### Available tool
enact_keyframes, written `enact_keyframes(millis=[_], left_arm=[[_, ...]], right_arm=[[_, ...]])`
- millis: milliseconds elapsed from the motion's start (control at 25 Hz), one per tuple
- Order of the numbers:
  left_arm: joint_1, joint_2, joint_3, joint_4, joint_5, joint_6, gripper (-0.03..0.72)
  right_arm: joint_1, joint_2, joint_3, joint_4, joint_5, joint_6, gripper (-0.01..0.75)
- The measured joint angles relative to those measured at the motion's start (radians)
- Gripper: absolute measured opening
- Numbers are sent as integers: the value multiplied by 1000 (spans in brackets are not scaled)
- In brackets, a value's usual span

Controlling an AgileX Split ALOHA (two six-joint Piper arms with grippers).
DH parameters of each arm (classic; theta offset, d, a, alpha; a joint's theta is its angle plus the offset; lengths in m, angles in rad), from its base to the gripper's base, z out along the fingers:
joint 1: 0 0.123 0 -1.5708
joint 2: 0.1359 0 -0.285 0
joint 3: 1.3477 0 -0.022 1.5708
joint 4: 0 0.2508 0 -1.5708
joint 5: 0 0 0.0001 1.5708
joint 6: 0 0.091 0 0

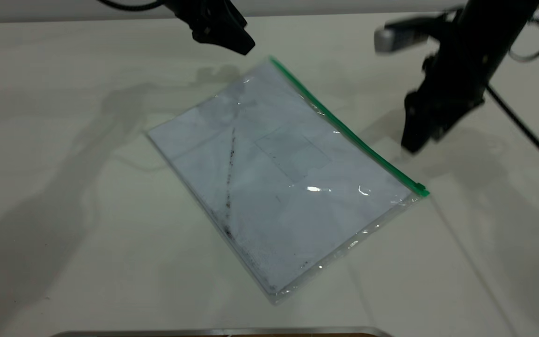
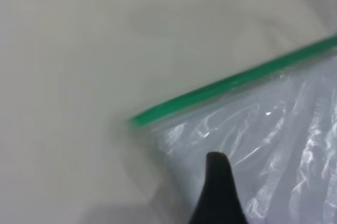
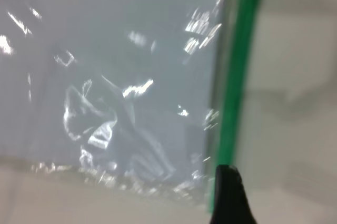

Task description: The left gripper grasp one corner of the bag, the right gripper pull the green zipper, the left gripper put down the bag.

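1. The bag (image 1: 279,178) lies flat on the bench (image 1: 63,234), touched by neither gripper.
2. The green zipper (image 1: 344,126) runs along the bag's right-hand long edge.
3. The left gripper (image 1: 244,47) hangs above the bag's far corner; the state of its fingers cannot be told.
4. The right gripper (image 1: 412,145) hovers just beside the zipper; the state of its fingers cannot be told.

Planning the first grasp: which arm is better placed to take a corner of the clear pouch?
Right. The left gripper hangs by the far corner of the clear plastic bag; the right gripper is lower, by the corner at the near end of the green zipper.
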Motion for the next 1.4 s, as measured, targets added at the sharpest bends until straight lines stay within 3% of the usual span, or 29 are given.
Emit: enact_keyframes(millis=[160, 320, 720, 1160, 1400], left_arm=[[0, -75, 1, 68, -76, -136, 656], [0, -189, 1, 172, -76, -331, 638], [0, -524, 1, 596, 66, -836, 599], [0, -875, 0, 884, 385, -1251, 590], [0, -997, 0, 1011, 393, -1479, 590]], right_arm=[[0, -131, 2, -4, -58, 0, 535], [0, -291, 7, -6, -69, 0, 535], [0, -810, 9, -16, -18, 25, 535], [0, -1260, 14, -20, 208, 182, 535], [0, -1436, 14, -28, 368, 237, 535]])
